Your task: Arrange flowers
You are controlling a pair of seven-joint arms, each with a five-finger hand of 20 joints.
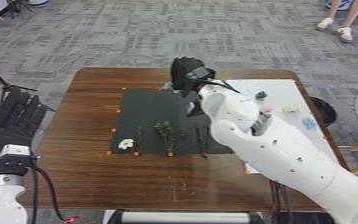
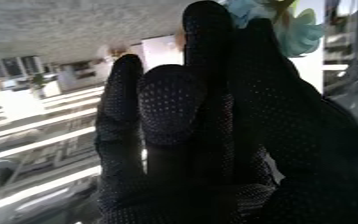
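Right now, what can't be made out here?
Right wrist view: part of the pale blue flower, cut off by the edge; the right hand's grip, behind its fingers.
Head view: parts of the dark mat and white sheet, behind the right arm.
Head view: the black bin's near side, behind the table.

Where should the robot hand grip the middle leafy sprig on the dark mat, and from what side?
Probably the thin stem near its close end, pinched from above across left and right: the leafy sprig lies on the dark mat, stem toward the robot, leaves bunched farther away.
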